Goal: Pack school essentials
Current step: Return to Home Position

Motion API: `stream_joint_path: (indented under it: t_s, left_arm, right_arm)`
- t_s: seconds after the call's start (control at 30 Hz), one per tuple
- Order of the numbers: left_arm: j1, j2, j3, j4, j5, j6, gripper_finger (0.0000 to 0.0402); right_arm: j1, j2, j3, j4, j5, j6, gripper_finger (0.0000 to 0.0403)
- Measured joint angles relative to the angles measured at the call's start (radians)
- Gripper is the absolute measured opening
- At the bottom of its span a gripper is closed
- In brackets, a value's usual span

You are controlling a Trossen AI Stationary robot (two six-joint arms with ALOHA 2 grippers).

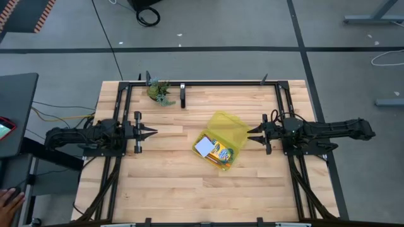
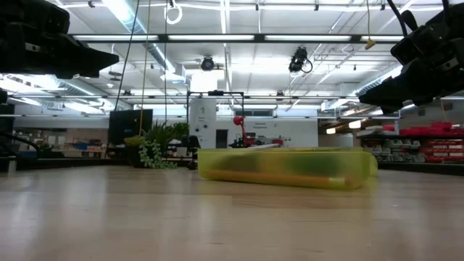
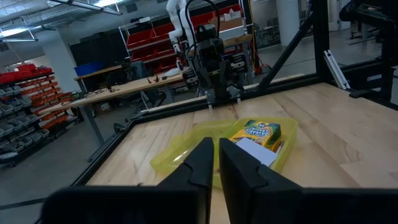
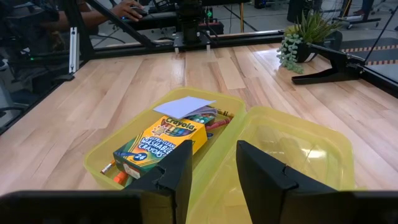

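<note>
A translucent yellow case [image 1: 221, 140] lies open on the middle of the table, its tray toward the near side and its lid [image 4: 292, 149] flat beside it. In the tray lie a yellow-green crayon box [image 4: 163, 144], a white square pad [image 4: 185, 106] and thin orange pencils [image 4: 112, 169]. I see no scissors. My left gripper [image 1: 153, 131] hovers left of the case, its fingers almost together and empty. My right gripper [image 1: 250, 133] hovers just right of the lid with a gap between its fingers, also empty. Both are above the table, as the low view shows.
A small green plant [image 1: 159, 92] and a black clamp [image 1: 183, 96] stand at the far edge. A black metal frame [image 1: 278, 94] runs around the wooden tabletop. A person's hand [image 1: 9, 200] shows off the table's near left corner.
</note>
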Motion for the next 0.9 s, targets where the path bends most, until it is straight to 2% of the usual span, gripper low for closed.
stream_joint_path:
  t_s: [0.47,0.9]
  left_arm:
    - [0.0,0.0,0.0,0.0,0.0,0.0,0.004]
    - [0.0,0.0,0.0,0.0,0.0,0.0,0.003]
  right_arm:
    - [0.0,0.0,0.0,0.0,0.0,0.0,0.0131]
    - [0.0,0.0,0.0,0.0,0.0,0.0,0.0131]
